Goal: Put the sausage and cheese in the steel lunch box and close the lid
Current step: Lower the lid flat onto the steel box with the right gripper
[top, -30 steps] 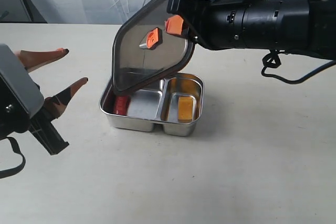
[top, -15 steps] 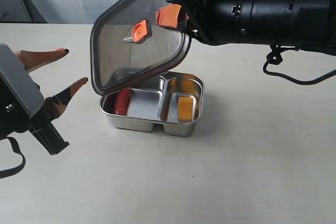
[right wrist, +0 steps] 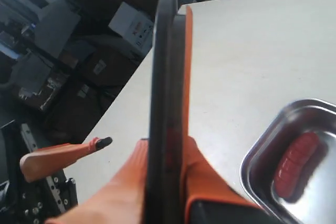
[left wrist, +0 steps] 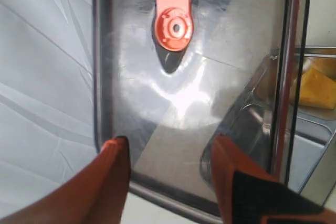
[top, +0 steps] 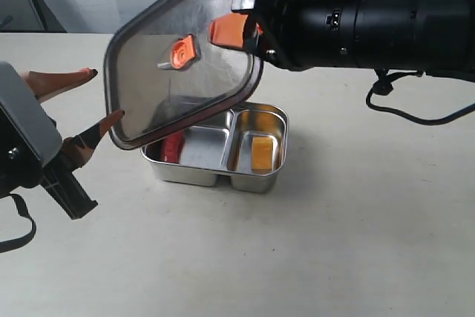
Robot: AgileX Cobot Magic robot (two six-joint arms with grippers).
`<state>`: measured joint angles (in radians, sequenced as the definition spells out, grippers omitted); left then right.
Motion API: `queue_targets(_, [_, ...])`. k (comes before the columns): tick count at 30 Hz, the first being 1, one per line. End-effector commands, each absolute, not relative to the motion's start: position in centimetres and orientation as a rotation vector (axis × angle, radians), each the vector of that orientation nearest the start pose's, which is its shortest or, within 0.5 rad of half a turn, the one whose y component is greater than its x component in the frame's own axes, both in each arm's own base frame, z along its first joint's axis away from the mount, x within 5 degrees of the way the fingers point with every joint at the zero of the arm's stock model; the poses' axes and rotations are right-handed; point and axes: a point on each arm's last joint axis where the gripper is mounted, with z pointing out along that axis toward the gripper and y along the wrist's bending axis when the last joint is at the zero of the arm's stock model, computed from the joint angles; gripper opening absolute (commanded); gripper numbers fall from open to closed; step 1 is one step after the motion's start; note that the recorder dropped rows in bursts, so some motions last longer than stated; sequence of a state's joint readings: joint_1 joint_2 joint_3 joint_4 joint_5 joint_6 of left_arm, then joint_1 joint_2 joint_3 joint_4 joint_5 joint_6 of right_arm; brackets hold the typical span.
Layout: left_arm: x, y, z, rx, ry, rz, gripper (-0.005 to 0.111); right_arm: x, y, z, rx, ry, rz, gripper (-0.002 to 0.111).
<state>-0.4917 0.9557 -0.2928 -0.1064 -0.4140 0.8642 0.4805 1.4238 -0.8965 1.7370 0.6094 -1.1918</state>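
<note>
While the left claw gapes empty — right claw clamped on the rim of the lid.

Exterior view: above bench height, slanting down at middle range; steel lunch box near frame centre, lid upper left of centre. Left wrist view: very near, square onto the lid's flat face across most of the frame, left gripper at the lower edge. Right wrist view: close, sighting along the lid's rim, upright at centre. Shared by all three: lid and box. Shared by exterior and right wrist: sausage; by exterior and left wrist: cheese.
</note>
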Motion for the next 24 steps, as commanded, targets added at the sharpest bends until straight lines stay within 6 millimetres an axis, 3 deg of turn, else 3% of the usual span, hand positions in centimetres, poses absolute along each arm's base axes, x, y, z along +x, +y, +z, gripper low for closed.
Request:
queue_targets(1, [16.0, -8.2, 24.3, 0.982, 1.429, 0.225, 0.046, 24.2, 18.7, 30.7, -0.530, 1.905, 1.201, -0.001])
queue_targets(5, [16.0, -8.2, 24.3, 0.982, 1.429, 0.225, 0.046, 24.1, 19.0, 30.6, -0.652, 1.842, 1.108, -0.001])
queue_targets(10, [16.0, -8.2, 24.3, 0.987, 1.426, 0.227, 0.046, 24.2, 19.3, 29.5, -0.354, 2.064, 0.852, -0.001])
queue_targets(15, [16.0, -8.2, 24.3, 0.987, 1.426, 0.227, 0.046, 23.2, 19.7, 30.6, -0.227, 1.944, 0.691, -0.001])
queue_targets(19, [16.0, -8.2, 24.3, 0.987, 1.426, 0.227, 0.046, 22.8, 19.5, 29.5, -0.094, 1.893, 0.801, -0.001])
queue_targets(20, [16.0, -8.2, 24.3, 0.985, 1.428, 0.226, 0.046, 22.5, 19.6, 29.2, -0.143, 1.863, 0.826, -0.001])
queue_targets(24, [16.0, -8.2, 24.3, 0.989, 1.425, 0.228, 0.046, 21.8, 19.7, 28.6, -0.159, 1.720, 1.178, -0.001])
